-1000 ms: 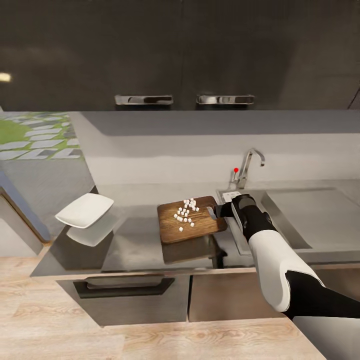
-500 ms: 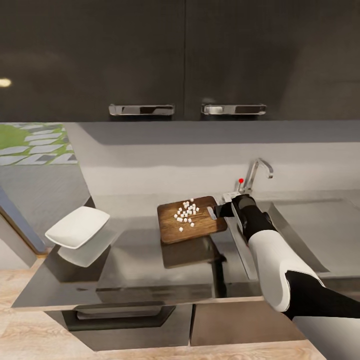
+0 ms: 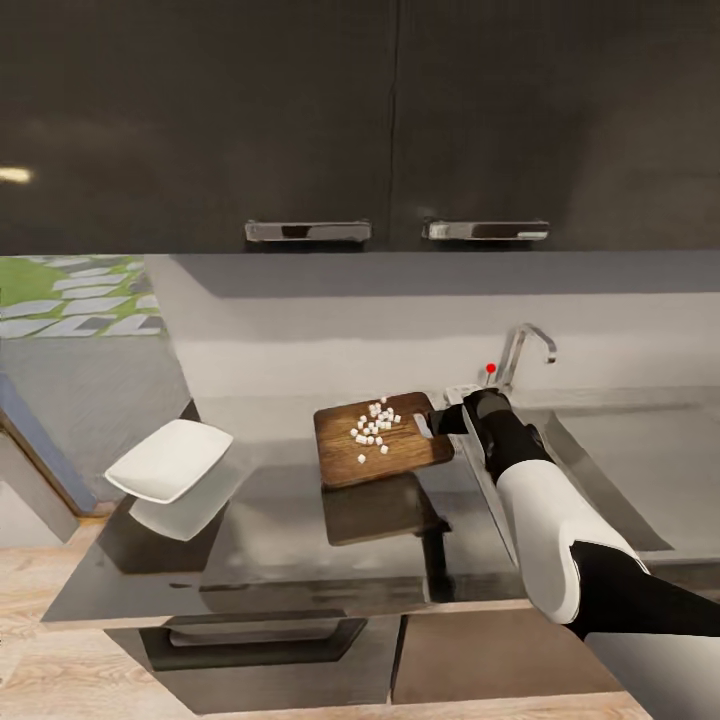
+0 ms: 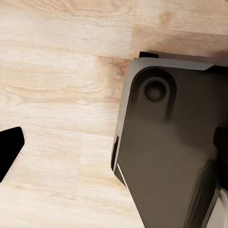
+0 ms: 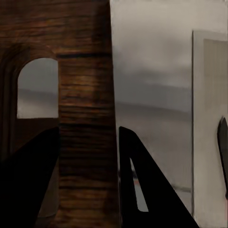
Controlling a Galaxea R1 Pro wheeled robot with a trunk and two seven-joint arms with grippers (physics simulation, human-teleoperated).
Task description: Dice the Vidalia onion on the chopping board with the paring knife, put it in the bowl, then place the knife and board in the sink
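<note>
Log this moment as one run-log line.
phase: carry board to bowl | right claw: shut on board at slot end | dice: on board | bowl: empty, counter's left end | left claw: open, empty

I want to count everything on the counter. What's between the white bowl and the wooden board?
Nothing. In the head view, only bare grey countertop lies between the bowl and the chopping board.
</note>
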